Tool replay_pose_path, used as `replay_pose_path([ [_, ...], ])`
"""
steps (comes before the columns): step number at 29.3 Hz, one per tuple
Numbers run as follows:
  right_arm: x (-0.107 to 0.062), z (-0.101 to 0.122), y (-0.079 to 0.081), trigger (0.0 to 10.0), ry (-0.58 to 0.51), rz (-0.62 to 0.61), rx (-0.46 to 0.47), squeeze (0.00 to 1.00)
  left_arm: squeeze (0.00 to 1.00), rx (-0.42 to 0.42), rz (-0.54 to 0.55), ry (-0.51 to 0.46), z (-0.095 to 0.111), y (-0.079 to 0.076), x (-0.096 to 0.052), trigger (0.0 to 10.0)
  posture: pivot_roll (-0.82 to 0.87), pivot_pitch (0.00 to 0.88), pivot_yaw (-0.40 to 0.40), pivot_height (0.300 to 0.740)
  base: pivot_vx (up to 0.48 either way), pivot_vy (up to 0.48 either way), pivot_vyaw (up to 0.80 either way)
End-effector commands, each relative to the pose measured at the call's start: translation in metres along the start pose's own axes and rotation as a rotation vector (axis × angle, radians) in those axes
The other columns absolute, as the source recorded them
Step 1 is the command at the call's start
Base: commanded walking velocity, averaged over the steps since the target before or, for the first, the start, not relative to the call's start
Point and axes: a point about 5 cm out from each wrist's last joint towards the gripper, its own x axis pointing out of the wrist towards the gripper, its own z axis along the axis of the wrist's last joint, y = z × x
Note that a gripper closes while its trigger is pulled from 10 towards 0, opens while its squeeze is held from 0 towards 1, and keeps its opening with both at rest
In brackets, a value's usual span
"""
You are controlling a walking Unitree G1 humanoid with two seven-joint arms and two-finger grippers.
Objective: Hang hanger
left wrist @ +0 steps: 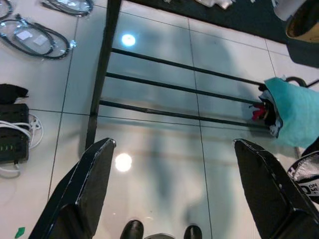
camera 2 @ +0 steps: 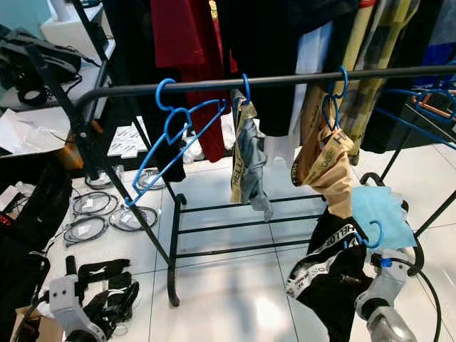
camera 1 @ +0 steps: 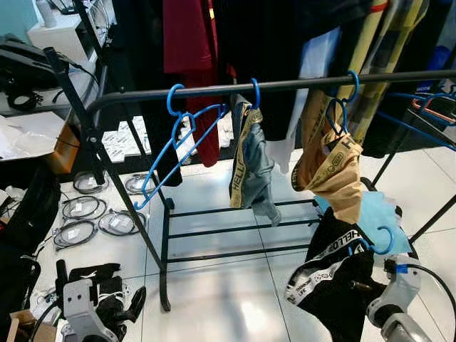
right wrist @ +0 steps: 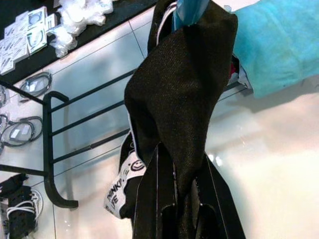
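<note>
My right gripper, low at the front right, is shut on a blue hanger draped with black briefs that have a white lettered waistband. The fingertips show on either side of the cloth. The hanger's hook points up, well below the black clothes rail and in front of its right part. On the rail hang one empty blue hanger, a hanger with grey briefs and a hanger with tan briefs. My left gripper hangs open over the floor at the front left.
A light blue cloth sits by the rack's right foot. The rack's lower bars cross the tiled floor. Coiled cables and a power strip lie at the left. Dark clothes hang behind the rail.
</note>
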Motion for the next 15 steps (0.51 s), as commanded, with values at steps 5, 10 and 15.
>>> replay_pose_path([
  [5, -0.0022, -0.0028, -0.0017, 10.0, 0.0, -0.014, 0.019, 0.0, 0.0, 0.023, 0.006, 0.011, 0.0004, 0.0041, -0.0044, 10.0, -0.03, 0.141, 0.031, 0.74, 0.0, -0.346, 0.0],
  [10, -0.0022, -0.0025, -0.0016, 10.0, -0.002, -0.013, 0.019, 0.0, 0.0, 0.025, 0.003, 0.012, 0.0004, 0.0038, -0.0042, 10.0, -0.03, 0.142, 0.032, 0.74, 0.0, -0.426, 0.0],
  [15, -0.0021, -0.0023, -0.0017, 10.0, -0.004, -0.014, 0.018, 0.0, 0.0, 0.027, 0.0, 0.013, 0.0004, 0.0032, -0.0039, 10.0, -0.03, 0.142, 0.033, 0.74, 0.0, -0.422, 0.0],
])
